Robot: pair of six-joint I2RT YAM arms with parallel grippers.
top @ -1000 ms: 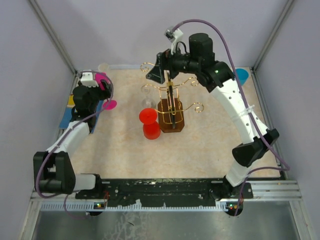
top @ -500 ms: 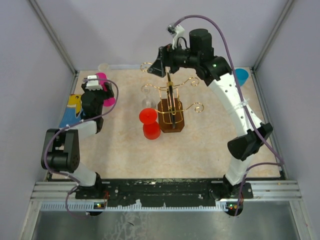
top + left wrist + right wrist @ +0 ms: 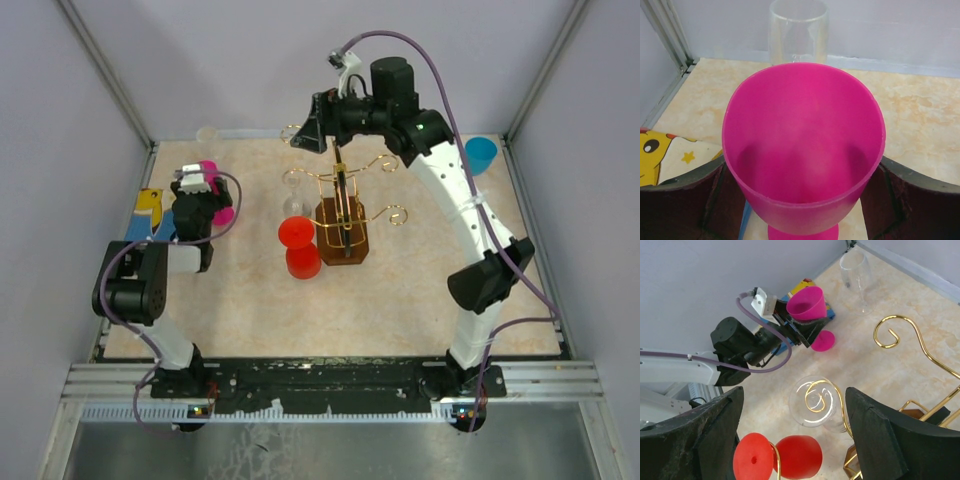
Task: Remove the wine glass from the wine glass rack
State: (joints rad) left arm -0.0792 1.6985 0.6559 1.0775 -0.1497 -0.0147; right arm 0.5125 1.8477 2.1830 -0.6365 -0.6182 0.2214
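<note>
Your left arm has folded back on itself since a second ago, with its elbow now at the lower left of the overhead view. It has lowered the pink wine glass, well away from the rack at frame centre, while your right arm has only edged toward the top. Your left hand is clamped round the pink bowl. The glass sits at the left of the overhead frame, well apart from the rack, so what likely remains is setting it down. Whether its foot touches the worktop cannot be told. Lower it straight with the foot flat, short of the clear glass standing by the back wall and off the cartoon card. Loosen your grip only once it stands alone. Your right hand hangs above the rack with fingers spread, gripping nothing; keep it off the gold wire.
</note>
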